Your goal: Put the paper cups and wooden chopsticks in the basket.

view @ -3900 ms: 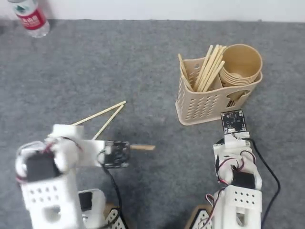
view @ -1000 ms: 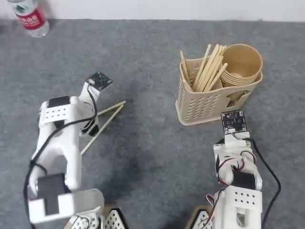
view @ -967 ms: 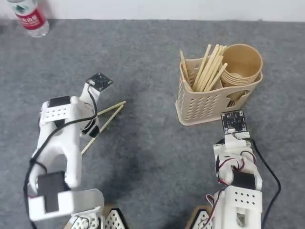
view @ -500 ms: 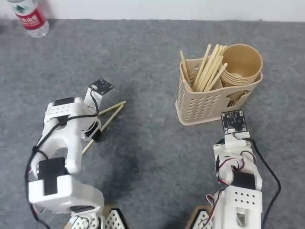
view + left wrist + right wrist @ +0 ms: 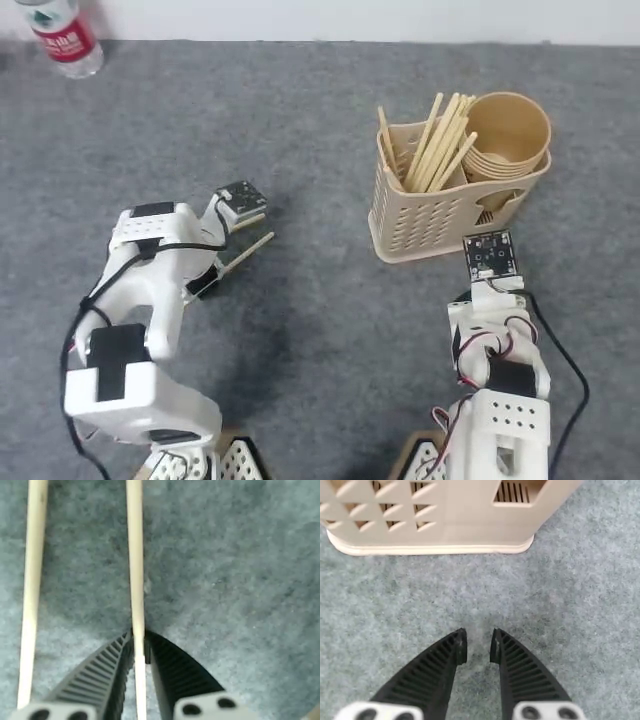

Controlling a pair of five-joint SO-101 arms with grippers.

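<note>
One wooden chopstick [image 5: 135, 570] lies between the two fingers of the left hand [image 5: 138, 639], which is clenched on it near one end. In the high view this chopstick [image 5: 252, 247] points out from under the left arm toward the basket. I cannot tell if it is lifted from the grey counter [image 5: 320, 130]. A second chopstick [image 5: 32, 580] lies just beside it, almost parallel, apart from the fingers.

The basket [image 5: 430, 225] stands well apart from them. It holds a stack of paper cups [image 5: 510, 125] in one compartment and a bundle of chopsticks [image 5: 438, 145] leaning in the other.

The right hand [image 5: 477, 647] is low over the counter, near the basket wall [image 5: 445, 520]. Its fingers are released, with a narrow gap, grasping nothing.

A plastic bottle [image 5: 62, 35] lies at the far corner.
</note>
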